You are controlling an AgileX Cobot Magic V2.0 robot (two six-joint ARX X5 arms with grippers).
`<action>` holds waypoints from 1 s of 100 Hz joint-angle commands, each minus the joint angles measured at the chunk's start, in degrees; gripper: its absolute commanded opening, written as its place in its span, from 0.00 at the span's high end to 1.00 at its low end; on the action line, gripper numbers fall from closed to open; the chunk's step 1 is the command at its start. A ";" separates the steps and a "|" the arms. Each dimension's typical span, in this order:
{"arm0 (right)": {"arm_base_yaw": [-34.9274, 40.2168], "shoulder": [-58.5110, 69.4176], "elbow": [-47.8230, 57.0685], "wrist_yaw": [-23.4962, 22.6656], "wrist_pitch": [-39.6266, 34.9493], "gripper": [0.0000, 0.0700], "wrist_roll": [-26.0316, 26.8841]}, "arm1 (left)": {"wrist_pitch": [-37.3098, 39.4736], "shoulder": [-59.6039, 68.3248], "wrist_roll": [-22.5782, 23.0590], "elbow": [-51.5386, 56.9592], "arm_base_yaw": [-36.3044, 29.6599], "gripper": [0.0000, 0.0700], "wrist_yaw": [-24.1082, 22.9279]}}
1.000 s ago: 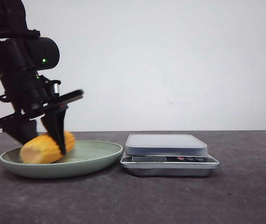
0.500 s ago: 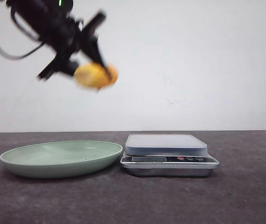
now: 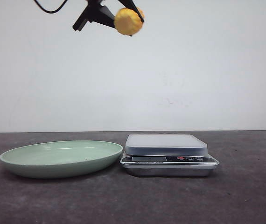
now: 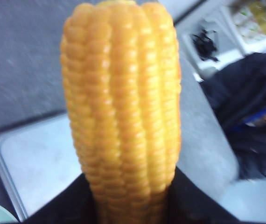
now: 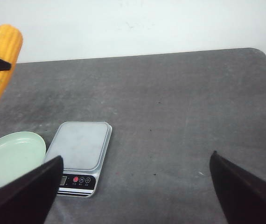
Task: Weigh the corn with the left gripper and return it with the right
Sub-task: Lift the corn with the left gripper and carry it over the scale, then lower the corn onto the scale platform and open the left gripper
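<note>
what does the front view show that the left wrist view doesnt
Only the front view shows the whole green plate, bare, the scale's buttons and display strip, and how high the left gripper carries the corn. Only the left wrist view shows the kernel rows close up and dark clutter beyond the table. Both show the corn clamped and the scale's platform with nothing on it.

I see my left gripper [image 3: 123, 11] has carried the corn [image 3: 129, 21] off the plate [image 3: 60, 158], now high above it, nearer the scale [image 3: 169, 154].
</note>
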 commanded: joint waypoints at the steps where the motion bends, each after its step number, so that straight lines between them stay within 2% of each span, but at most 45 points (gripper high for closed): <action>1: 0.35 0.17 1.11 -0.02 0.37 0.12 -0.63 | 1.22 1.01 0.15 1.38 -2.01 0.99 -3.63; 11: 1.25 0.17 1.11 -0.02 0.39 0.12 -0.57 | 2.78 2.69 0.17 1.38 -4.70 0.99 -7.04; 21: 1.95 0.17 1.11 0.00 0.42 0.12 -0.57 | 3.74 4.90 -0.17 1.38 -5.84 0.99 -7.93; 42: 2.56 0.17 1.11 0.00 0.35 0.12 -0.61 | 3.15 12.57 -4.63 1.38 -6.10 0.99 -7.02; 57: 2.62 0.17 1.11 0.04 -0.04 0.12 -0.98 | 2.51 17.84 -7.19 1.38 -6.29 0.99 -4.74; 80: 2.62 0.17 1.11 0.02 -0.13 0.12 -1.05 | 1.68 22.67 -7.82 1.38 -7.28 0.99 -4.83; 100: 2.62 0.17 1.11 0.02 -0.13 0.12 -1.05 | 0.33 24.50 -8.83 1.38 -7.58 0.99 -7.69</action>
